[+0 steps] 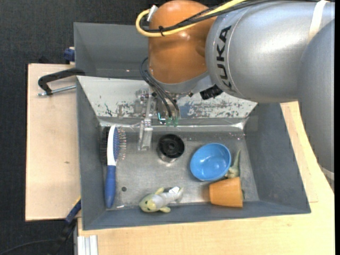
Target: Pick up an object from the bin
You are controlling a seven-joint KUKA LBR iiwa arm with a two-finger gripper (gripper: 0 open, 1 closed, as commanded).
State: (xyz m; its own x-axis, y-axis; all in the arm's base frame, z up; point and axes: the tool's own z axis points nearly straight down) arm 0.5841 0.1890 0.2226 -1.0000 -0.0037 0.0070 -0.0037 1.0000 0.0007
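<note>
Now the hand hangs at the bin's back, open or closed I can't tell; black round knob just beside it at four o'clock, blue-handled brush at eight.

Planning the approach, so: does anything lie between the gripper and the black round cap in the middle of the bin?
Nothing visible does. The gripper hangs close beside the black round cap, with bare bin floor between them. The brush lies on the gripper's other side, and the blue bowl lies beyond the cap.

One camera looked down on the grey bin from above, slightly oblique and close, the arm entering from the right.
</note>
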